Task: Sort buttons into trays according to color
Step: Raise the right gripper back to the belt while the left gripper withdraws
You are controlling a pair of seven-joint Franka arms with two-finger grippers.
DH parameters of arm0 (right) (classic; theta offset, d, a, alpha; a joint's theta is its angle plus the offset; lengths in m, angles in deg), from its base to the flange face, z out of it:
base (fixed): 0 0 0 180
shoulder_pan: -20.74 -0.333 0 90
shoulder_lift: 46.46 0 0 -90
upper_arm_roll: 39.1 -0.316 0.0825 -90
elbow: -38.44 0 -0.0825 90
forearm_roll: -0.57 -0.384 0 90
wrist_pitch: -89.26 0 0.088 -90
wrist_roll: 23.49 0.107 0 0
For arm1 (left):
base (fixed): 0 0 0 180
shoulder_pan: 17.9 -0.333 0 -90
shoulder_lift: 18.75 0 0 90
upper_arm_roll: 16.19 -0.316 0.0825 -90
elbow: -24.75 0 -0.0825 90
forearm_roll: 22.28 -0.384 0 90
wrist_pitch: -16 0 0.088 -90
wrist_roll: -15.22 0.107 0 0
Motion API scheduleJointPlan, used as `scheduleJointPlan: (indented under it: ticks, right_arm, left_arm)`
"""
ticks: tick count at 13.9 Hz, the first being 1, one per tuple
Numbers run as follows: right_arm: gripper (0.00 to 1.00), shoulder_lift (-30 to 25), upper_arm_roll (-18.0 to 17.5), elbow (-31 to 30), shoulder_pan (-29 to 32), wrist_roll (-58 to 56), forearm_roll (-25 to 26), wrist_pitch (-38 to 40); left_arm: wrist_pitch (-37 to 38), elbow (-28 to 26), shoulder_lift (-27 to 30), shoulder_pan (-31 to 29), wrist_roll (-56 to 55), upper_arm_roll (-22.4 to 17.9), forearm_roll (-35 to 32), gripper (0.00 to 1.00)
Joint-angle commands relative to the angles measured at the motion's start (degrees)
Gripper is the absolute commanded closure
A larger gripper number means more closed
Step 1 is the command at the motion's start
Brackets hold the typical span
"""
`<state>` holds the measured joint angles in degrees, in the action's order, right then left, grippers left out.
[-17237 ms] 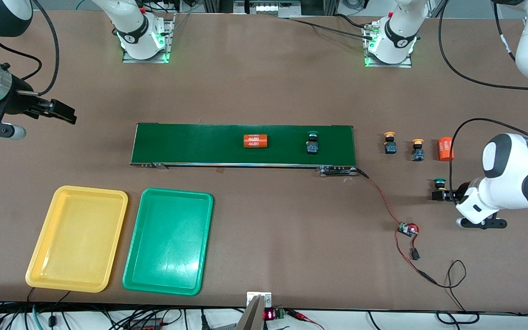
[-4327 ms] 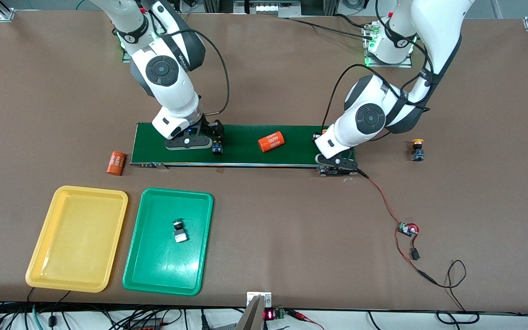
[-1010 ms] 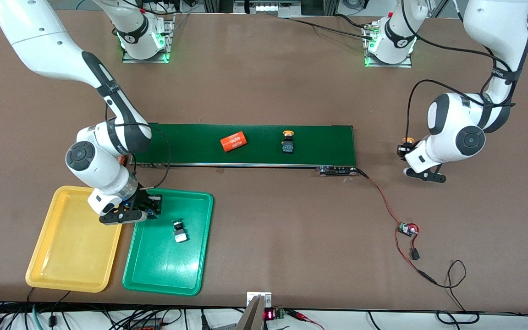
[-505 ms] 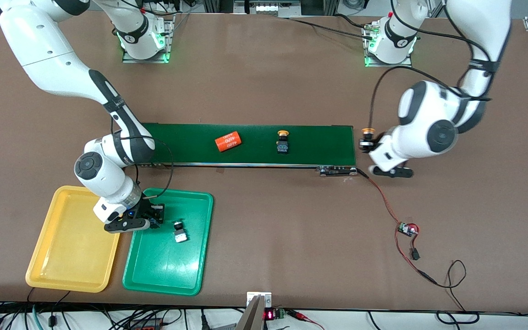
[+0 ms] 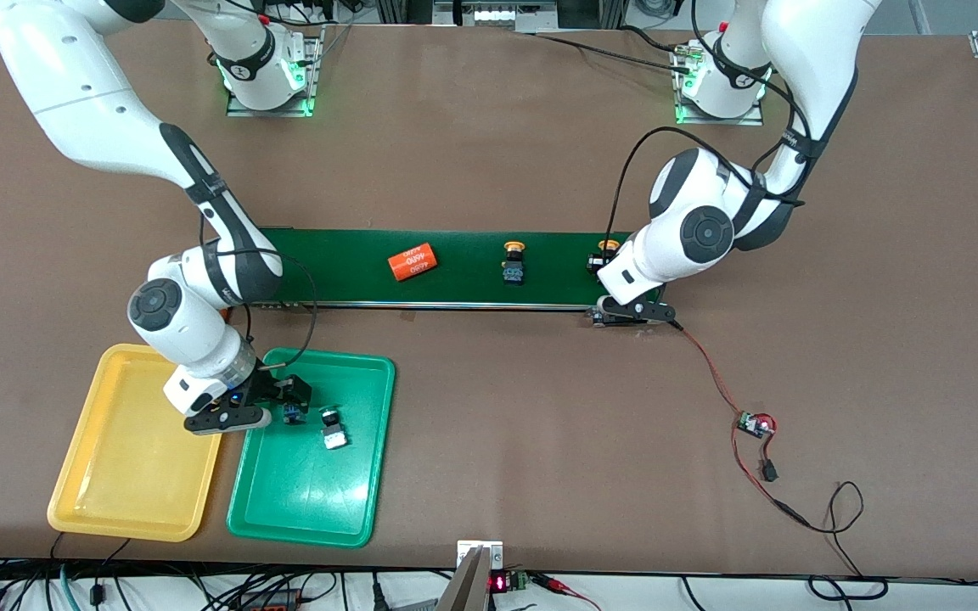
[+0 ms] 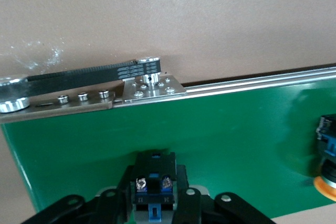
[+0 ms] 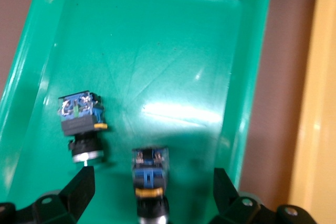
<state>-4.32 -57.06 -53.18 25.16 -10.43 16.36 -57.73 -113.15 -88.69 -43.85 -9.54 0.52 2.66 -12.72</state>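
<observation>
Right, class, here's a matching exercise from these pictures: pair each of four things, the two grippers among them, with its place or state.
Things:
1. left gripper
2. right gripper
3. orange cylinder
4. yellow tray

Places or states:
A. open, over the green tray
B. lying on the conveyor belt
C. shut on a yellow-capped button
D. beside the green tray, toward the right arm's end of the table

Pairs: 1-C, 2-A, 3-B, 4-D
</observation>
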Motion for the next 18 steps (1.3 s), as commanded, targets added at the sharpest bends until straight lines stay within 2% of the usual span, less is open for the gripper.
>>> scheduleJointPlan:
  ticks: [1,3,5,7,10,13,15,17,18]
  right_arm:
    - [0.0,-9.42,0.02,-4.79,-0.29,1.96,0.03,10.11]
    - [0.0,-14.52,-0.15,-8.03,-0.55,3.99,-0.14,15.66]
    - [0.0,-19.88,-0.59,-13.13,-0.82,6.18,-0.23,17.09]
    - [0.0,-25.24,-2.95,-19.19,-0.73,9.51,-0.76,17.18]
    - [0.0,-31.93,-6.9,-26.05,-0.73,15.75,-1.02,17.79]
    - [0.0,-35.28,-10.51,-27.21,-0.73,19.63,-1.11,23.66]
    - [0.0,-36.42,-11.75,-27.47,-0.73,21.21,-1.46,24.99]
    - [0.0,-36.78,-12.19,-27.48,-0.64,22.1,-6.79,24.56]
    - [0.0,-36.78,-12.11,-27.48,-0.64,22.1,-7.52,24.38]
  left_arm:
    - [0.57,0.42,1.36,-0.18,0.55,-0.13,0.55,0.0]
    - [2.31,0.42,5.22,-0.88,0.37,-0.22,0.46,0.0]
    - [7.4,1.12,9.17,-2.03,0.55,-1.01,0.37,0.0]
    - [11.36,1.21,13.56,-2.47,0.81,-3.72,-1.02,0.0]
    - [15.67,1.21,18.32,-2.47,3.88,-6.62,-6.64,0.0]
    - [18.84,1.65,21.92,-2.9,10.54,-9.79,-10.87,0.0]
    - [28.54,8.55,21.94,-3.08,14.51,-12.07,-11.14,0.0]
    - [38.05,15.59,21.58,-3.08,15.4,-13.4,-12.37,0.0]
    - [42.62,18.76,21.58,-3.08,15.49,-13.49,-12.37,0.0]
